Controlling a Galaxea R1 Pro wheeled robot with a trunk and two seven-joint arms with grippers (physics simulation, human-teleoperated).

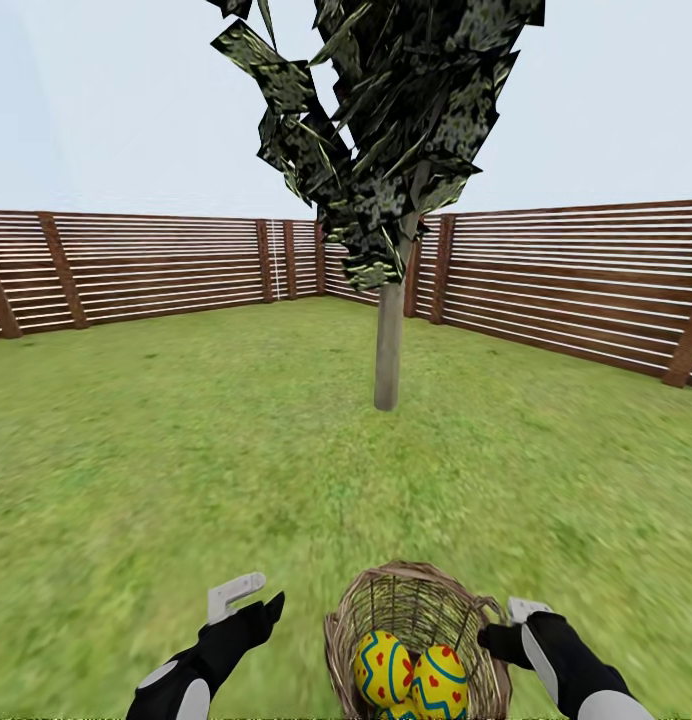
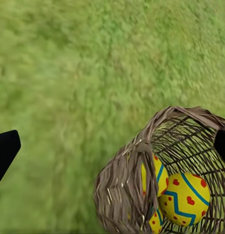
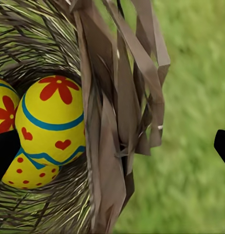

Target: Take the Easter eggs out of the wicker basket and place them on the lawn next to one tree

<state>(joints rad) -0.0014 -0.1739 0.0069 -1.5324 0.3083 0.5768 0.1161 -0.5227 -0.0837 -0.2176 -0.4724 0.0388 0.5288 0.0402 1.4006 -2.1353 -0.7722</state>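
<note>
The lawn (image 1: 186, 450) stretched to the tree (image 1: 389, 345) ahead. The wicker basket (image 1: 351, 625), holding the Easter eggs (image 1: 411, 680), sat just inside the right gripper (image 1: 514, 622), whose spread fingers straddled its rim; the left gripper (image 1: 248, 598), also spread, stood farther off.

The basket (image 1: 418, 625) stands upright on the lawn (image 1: 186, 450), holding three yellow eggs (image 1: 411, 680) with blue zigzags and red marks. The tree (image 1: 389, 340), pale-trunked and dark-leaved, stands well beyond it near the fence corner.
</note>
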